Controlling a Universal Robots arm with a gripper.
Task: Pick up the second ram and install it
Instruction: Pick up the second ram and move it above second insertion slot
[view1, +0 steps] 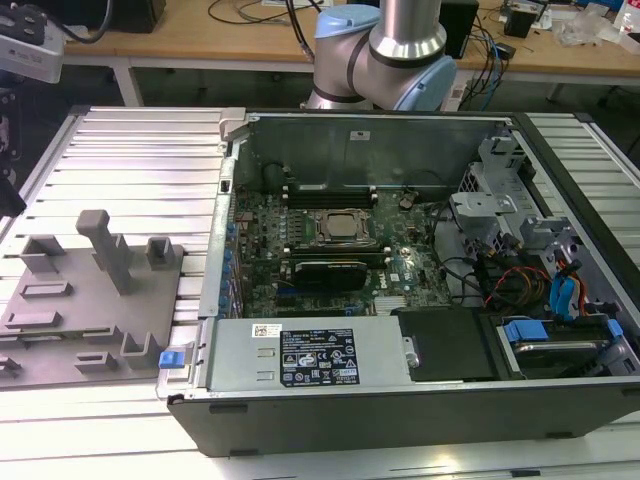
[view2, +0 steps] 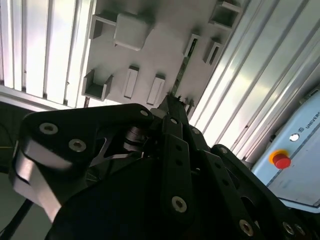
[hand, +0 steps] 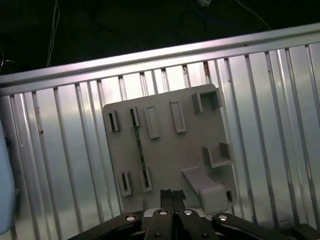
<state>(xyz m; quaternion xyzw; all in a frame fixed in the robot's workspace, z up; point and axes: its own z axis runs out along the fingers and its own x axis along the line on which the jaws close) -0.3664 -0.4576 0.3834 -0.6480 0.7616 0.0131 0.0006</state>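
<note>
Above the fixture (hand: 170, 156), gripper (hand: 172, 196) hangs closed and empty; the ram (hand: 139, 147) stands on edge in the fixture. I judge a clean pick needs jaws opened, squared to the strip's long edge, centred mid-length.

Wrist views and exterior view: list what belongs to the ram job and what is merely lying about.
Belongs to the job: second ram; gripper; grey holder plate; memory slots.
Lying about: red stop button; power supply; bench cables.

Exterior view overlooks computer case (view1: 400, 430); both wrist views face plate (hand: 170, 150) (view2: 160, 50) beyond tool (hand: 172, 196) (view2: 175, 102).
</note>
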